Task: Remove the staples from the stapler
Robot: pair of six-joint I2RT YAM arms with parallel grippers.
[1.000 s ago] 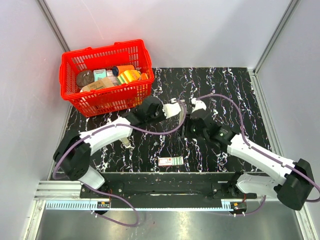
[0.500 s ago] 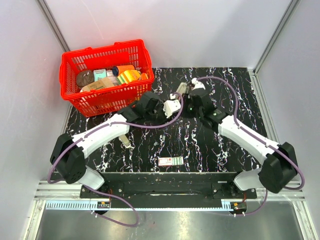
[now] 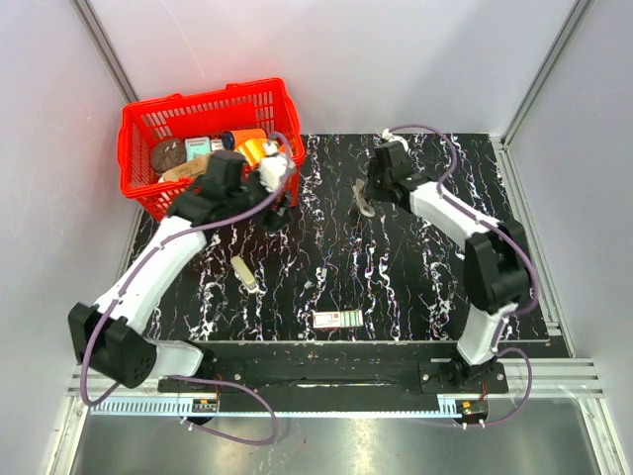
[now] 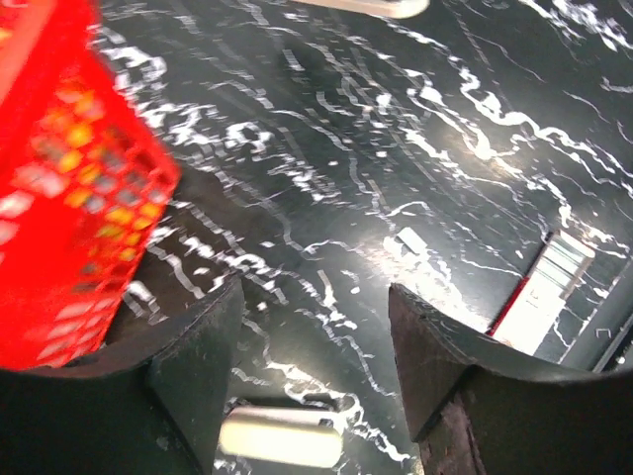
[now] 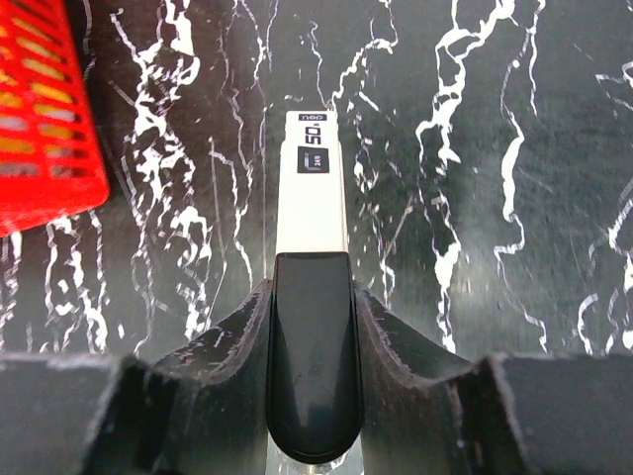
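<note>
So, the slim grey-beige stapler [image 5: 311, 198] with the dark rounded end is clamped in the right gripper [image 5: 312, 289]. The dark end is pinched snugly between the two fingers, and the pale part, with a small black label marked "50", is left sticking out ahead. Seen from the top, it's held over the far middle of the black, white-veined marble desk [image 3: 435, 267], well to the right of the red plastic mesh basket [image 3: 213, 198]. Whether its tip is touching the desk can't be told tbh.

The left gripper [image 4: 315, 297] is spread fairly wide and nothing is held in it; only the desk, with the small pale beige bar lying on it, is seen between its fingers. It's positioned right by the basket's near right corner, and the left edge of its wrist view is filled with red mesh.

Other stuff on the desk: a small pale beige bar [image 3: 244, 273] is lying loose on the left half, and a flat white box with pink and green marks [image 3: 337, 319] is set near the front edge, about in the middle. Both are well apart from the stapler. The basket is packed with assorted items, too jumbled to be named.
</note>
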